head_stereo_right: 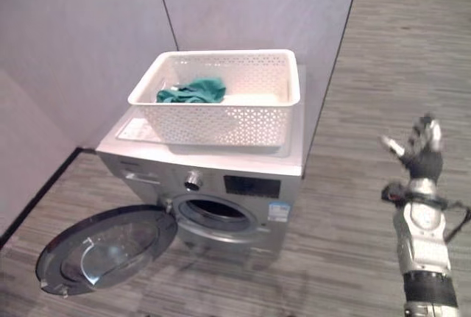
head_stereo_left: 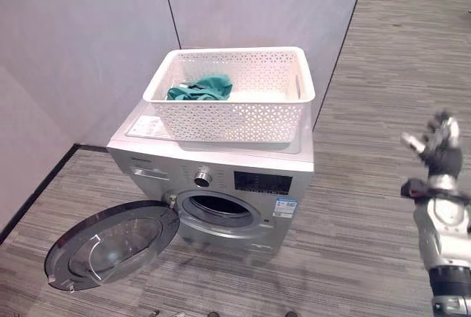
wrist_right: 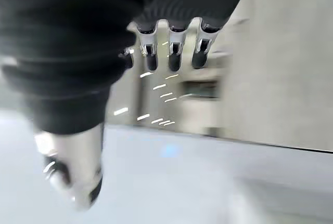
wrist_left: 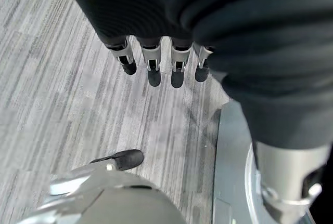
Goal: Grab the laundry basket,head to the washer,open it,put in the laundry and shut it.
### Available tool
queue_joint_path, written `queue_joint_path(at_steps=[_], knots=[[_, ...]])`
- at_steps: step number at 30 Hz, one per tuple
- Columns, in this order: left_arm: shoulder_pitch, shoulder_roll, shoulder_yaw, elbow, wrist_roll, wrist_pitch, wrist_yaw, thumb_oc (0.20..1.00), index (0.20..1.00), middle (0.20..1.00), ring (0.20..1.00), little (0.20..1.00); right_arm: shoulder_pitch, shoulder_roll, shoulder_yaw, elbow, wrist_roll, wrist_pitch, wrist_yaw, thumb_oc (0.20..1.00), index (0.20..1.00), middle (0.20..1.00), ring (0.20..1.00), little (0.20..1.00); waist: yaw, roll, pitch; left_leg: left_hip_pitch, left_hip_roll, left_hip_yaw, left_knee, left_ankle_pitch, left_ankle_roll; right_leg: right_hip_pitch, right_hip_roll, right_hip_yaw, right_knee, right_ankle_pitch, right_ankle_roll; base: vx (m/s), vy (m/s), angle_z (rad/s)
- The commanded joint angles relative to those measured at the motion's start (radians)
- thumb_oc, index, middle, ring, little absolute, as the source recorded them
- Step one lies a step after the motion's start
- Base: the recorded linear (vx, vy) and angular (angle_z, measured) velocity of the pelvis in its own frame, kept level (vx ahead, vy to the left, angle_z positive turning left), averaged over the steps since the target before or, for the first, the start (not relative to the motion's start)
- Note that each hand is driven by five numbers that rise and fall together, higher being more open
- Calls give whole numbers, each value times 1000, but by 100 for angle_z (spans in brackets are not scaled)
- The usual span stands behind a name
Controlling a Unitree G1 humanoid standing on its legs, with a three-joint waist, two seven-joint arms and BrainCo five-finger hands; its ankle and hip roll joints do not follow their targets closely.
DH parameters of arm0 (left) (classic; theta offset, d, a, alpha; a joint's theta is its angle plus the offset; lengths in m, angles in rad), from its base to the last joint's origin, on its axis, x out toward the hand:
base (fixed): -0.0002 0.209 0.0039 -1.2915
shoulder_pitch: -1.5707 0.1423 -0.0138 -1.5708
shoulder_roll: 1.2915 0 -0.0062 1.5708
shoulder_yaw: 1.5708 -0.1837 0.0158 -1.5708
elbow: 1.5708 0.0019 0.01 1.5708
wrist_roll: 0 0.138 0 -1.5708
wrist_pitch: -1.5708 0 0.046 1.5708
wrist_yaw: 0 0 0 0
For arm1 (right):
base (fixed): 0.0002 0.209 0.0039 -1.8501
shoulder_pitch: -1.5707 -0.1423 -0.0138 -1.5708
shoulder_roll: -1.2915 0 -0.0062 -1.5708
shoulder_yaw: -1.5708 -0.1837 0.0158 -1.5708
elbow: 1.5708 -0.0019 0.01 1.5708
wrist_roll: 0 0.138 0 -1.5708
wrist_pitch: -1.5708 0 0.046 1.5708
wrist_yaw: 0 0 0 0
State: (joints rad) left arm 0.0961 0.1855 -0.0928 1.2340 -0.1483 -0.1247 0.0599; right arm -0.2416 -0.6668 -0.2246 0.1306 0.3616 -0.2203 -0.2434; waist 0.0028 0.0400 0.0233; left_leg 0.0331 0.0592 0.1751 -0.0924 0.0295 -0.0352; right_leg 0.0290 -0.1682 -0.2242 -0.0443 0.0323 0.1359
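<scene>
wall panels (head_stereo_left: 88, 45): grey, behind washer, fill 9 to 12 o'clock of head views
washer door (head_stereo_left: 110, 246): round, swung fully open to 7 o'clock of the washer front, glass centre, hinged at left edge of the opening
washer (head_stereo_left: 221, 184): silver front-loader, centre of head views, angled slightly; knob (head_stereo_left: 202, 178) at upper left of front, dark display panel (head_stereo_left: 263, 182) to its right at about 3 o'clock from knob
drum opening (head_stereo_left: 218, 207): uncovered, dark inside, contents cannot be told
laundry basket (head_stereo_left: 243, 115): white perforated plastic, sits on washer top, overhangs nothing visible, upright
laundry (head_stereo_left: 200, 88): teal cloth, bunched inside basket at its left half, toward 9 o'clock of basket interior; lies in basket, not in the drum
floor (head_stereo_left: 368, 111): grey striped plank pattern, from 12 to 5 o'clock around washer
left hand (wrist_left: 156, 63): seen in left wrist view, fingers straight and relaxed, thumb apart, holding nothing, striped floor and a silver edge past it
right hand (head_stereo_left: 436, 140): raised at 3 o'clock of head views, well apart from washer and basket, fingers spread wide, empty; right wrist view shows fingers (wrist_right: 177, 52) straight in a row, nothing between them and thumb
</scene>
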Motion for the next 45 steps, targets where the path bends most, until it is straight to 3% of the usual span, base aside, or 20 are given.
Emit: queue_joint_path(at_steps=[1, 5, 8, 10, 11, 12, 13, 14, 15, 16, 17, 18, 20, 24, 33, 39, 45], knots=[[-66, 43, -31, 60, 39, -1, 4, 1000, 1000, 1000, 1000, 1000, -140, -93, 7, -8, -96, -61, -45, 1000, 1000, 1000, 1000, 1000, 47, -73, 1, 2, -12, -53, 23, -64, 21, 22, -164, -21, 249, 46, 114, 84, 254, 4], [-69, 54, -85, 35, 61, 2, -8, 1000, 1000, 1000, 1000, 1000, -337, -192, 148, -5, -149, -47, -14, 1000, 1000, 1000, 1000, 1000, 69, -77, 0, 21, -54, -94, 39, -81, 68, -35, -173, 28, 436, 104, 97, 61, 236, 1], [-86, 67, -115, 41, 62, 7, -11, 1000, 1000, 1000, 1000, 1000, -505, -247, 266, 72, -140, -27, -1, 1000, 1000, 1000, 1000, 1000, 73, -70, 13, 43, -74, -144, 45, -87, 98, -102, -111, 108, 603, 68, 65, 72, 200, 24], [-90, 71, -117, 47, 60, 5, -10, 1000, 1000, 1000, 1000, 1000, -593, -259, 335, 126, -122, -22, 14, 1000, 1000, 1000, 1000, 1000, 74, -67, 12, 47, -74, -148, 44, -88, 99, -125, -102, 113, 610, 64, 58, 87, 64, 35], [-108, 83, -129, 60, 55, 6, -12, 1000, 1000, 1000, 1000, 1000, -716, -272, 456, 203, -92, 7, 61, 1000, 1000, 1000, 1000, 1000, 72, -69, 18, 62, -72, -167, 37, -95, 91, -160, -83, 101, 550, -8, 34, 114, -7, 33], [-115, 87, -130, 63, 49, 6, -15, 1000, 1000, 1000, 1000, 1000, -754, -278, 497, 230, -77, 19, 84, 1000, 1000, 1000, 1000, 1000, 68, -69, 18, 56, -70, -177, 39, -91, 87, -169, -69, 101, 501, -23, 29, 119, -9, 22], [-115, 83, -127, 64, 49, 6, -15, 1000, 1000, 1000, 1000, 1000, -766, -278, 507, 237, -74, 17, 85, 1000, 1000, 1000, 1000, 1000, 63, -64, 19, 57, -68, -179, 39, -93, 86, -166, -67, 97, 498, -24, 28, 95, -91, 17], [-128, 93, -124, 73, 26, 4, -23, 1000, 1000, 1000, 1000, 1000, -857, -271, 614, 328, -60, 55, 133, 1000, 1000, 1000, 1000, 1000, 50, -82, 26, 60, -76, -199, 39, -101, 68, -185, -47, 106, 301, -23, 37, 114, -113, 50], [-132, 96, -120, 79, 20, 4, -25, 1000, 1000, 1000, 1000, 1000, -895, -267, 660, 376, -45, 78, 163, 1000, 1000, 1000, 1000, 1000, 38, -87, 26, 64, -77, -205, 36, -106, 61, -195, -39, 117, 230, 1, 48, 116, -110, 63], [-133, 92, -116, 79, 20, 3, -25, 1000, 1000, 1000, 1000, 1000, -908, -265, 671, 383, -43, 76, 164, 1000, 1000, 1000, 1000, 1000, 33, -80, 30, 68, -73, -207, 36, -108, 60, -185, -36, 112, 221, 4, 48, 128, -44, 67], [-135, 95, -115, 86, 8, 2, -34, 1000, 1000, 1000, 1000, 1000, -964, -246, 751, 435, -28, 117, 224, 1000, 1000, 1000, 1000, 1000, 15, -99, 32, 77, -84, -218, 35, -115, 53, -207, -20, 161, 156, 48, 64, 88, -17, 44], [-136, 93, -113, 86, 8, 2, -34, 1000, 1000, 1000, 1000, 1000, -969, -245, 756, 438, -27, 116, 224, 1000, 1000, 1000, 1000, 1000, 13, -96, 34, 80, -82, -218, 35, -116, 53, -204, -19, 160, 155, 48, 63, 99, -24, 67], [-133, 90, -124, 89, 7, 2, -44, 1000, 1000, 1000, 1000, 1000, -1044, -199, 867, 574, -48, 172, 297, 1000, 1000, 1000, 1000, 1000, 10, -132, 21, 86, -93, -226, 36, -131, 44, -162, -22, 173, 102, 63, 66, 60, -46, 76], [-103, 67, -134, 97, 11, 15, -78, 1000, 1000, 1000, 1000, 1000, -1106, -152, 1002, 640, -116, 229, 394, 1000, 1000, 1000, 1000, 1000, 6, -143, -17, 105, -65, -221, 14, -131, 37, -140, 0, 168, 82, 66, 56, 128, -83, 31], [-62, 36, -136, 106, 1, 23, -110, 1000, 1000, 1000, 1000, 1000, -1126, -210, 1136, 495, -144, 223, 478, 1000, 1000, 1000, 1000, 1000, -4, -158, -46, 118, -12, -204, 5, -138, 13, -112, 37, 175, 29, 50, 41, 54, -63, -18], [-57, 39, -124, 106, -19, 25, -107, 1000, 1000, 1000, 1000, 1000, -1152, -157, 1197, 502, -145, 223, 505, 1000, 1000, 1000, 1000, 1000, 14, -174, -48, 117, 8, -206, 5, -137, 0, -85, 48, 164, 3, 38, 32, 21, -28, -4], [-43, 63, -79, 126, -64, 35, -97, 1000, 1000, 1000, 1000, 1000, -1146, -60, 1207, 582, -191, 236, 516, 1000, 1000, 1000, 1000, 1000, 54, -214, -32, 87, 33, -226, 5, -124, -18, -80, 61, 138, -16, 33, 23, 3, -49, 12]])
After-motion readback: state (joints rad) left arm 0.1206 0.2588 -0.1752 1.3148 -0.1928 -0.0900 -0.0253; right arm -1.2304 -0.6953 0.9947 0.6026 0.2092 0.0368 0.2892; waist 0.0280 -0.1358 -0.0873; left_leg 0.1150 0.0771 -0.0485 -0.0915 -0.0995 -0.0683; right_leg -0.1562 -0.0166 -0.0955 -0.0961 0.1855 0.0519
